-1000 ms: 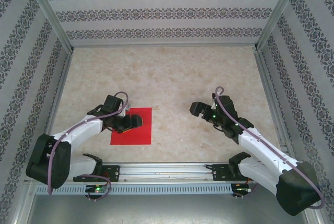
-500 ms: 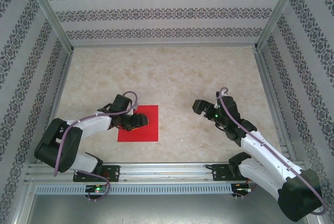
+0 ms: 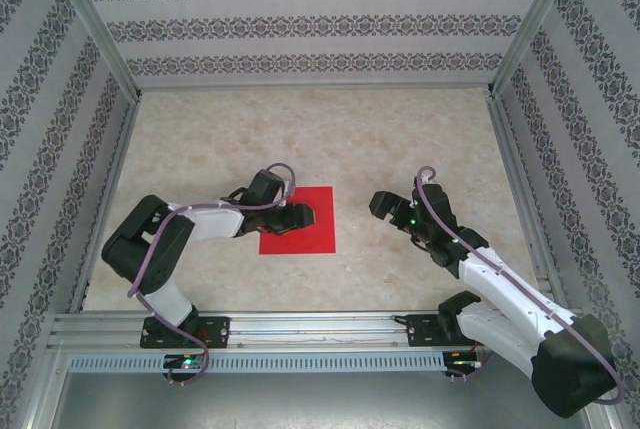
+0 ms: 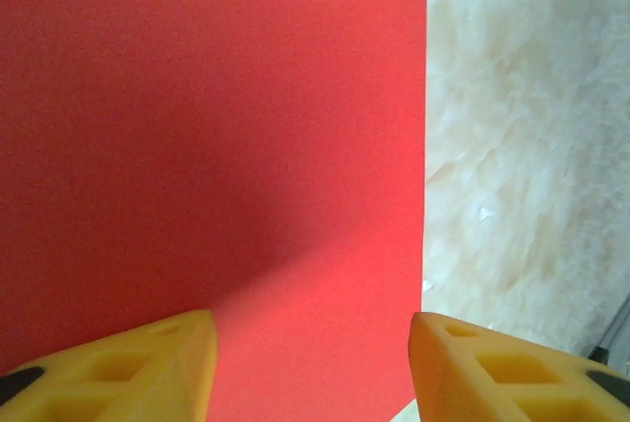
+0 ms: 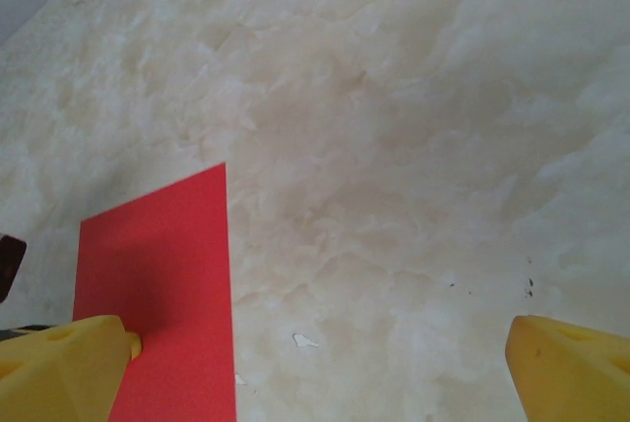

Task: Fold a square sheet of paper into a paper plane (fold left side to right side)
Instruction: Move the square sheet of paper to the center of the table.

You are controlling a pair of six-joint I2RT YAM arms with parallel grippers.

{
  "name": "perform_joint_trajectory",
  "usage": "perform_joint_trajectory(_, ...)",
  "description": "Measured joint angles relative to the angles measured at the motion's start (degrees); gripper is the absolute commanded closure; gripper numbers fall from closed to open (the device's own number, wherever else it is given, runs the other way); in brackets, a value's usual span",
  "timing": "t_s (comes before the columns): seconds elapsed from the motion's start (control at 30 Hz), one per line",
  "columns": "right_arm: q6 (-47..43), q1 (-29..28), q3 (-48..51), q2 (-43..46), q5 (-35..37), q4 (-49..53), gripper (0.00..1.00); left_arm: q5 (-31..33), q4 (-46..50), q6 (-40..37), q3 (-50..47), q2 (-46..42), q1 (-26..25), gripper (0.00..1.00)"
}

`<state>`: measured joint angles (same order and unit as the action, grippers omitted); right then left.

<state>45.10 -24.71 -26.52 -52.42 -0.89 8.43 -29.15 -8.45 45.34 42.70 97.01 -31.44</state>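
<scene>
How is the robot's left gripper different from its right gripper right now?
The left gripper is over the red paper, while the right gripper is over bare table, off to the paper's right side. The left gripper's jaws are only partly spread, and the right gripper's jaws stand much wider. Both are open, and both have yellow fingers.

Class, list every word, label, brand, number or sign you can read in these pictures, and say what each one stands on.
No text can be read anywhere.
The square sheet of paper: plain red, unmarked.
The table: pale marbling only, no writing.
The walls: bands of ornament, not letters.
</scene>
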Motion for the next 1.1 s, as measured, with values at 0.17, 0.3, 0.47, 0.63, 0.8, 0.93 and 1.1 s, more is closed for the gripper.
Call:
perform_joint_trajectory(0.17,0.0,-0.7,0.0,-2.0,0.7,0.0,0.02,0.1,-4.6,2.0,3.5,4.5,-2.6,0.48)
perform_joint_trajectory(0.3,-0.2,-1.1,-0.1,-3.7,1.6,0.1,0.02,0.2,-6.3,3.0,5.8,6.9,-4.5,0.48)
perform_joint_trajectory(0.47,-2.2,-1.1,-2.8,-6.5,2.7,2.2,0.02,0.2,-6.6,3.2,6.3,7.1,-5.0,0.48)
perform_joint_trajectory(0.63,-5.6,-1.1,-7.9,-10.9,3.2,3.4,0.02,1.0,-6.4,3.1,4.4,3.4,-5.0,0.47)
perform_joint_trajectory(0.8,-8.8,-3.1,-13.6,-18.4,3.7,3.9,0.02,3.2,-5.6,2.5,-0.9,-5.3,-4.2,0.48)
perform_joint_trajectory(0.93,-11.8,-5.9,-20.4,-27.0,4.4,4.6,0.02,5.2,-2.5,1.2,-4.9,-11.0,-2.5,0.51)
perform_joint_trajectory(1.1,-15.2,-8.7,-29.6,-37.8,5.6,6.1,0.03,5.6,0.6,0.0,-7.7,-13.7,-1.1,0.55)
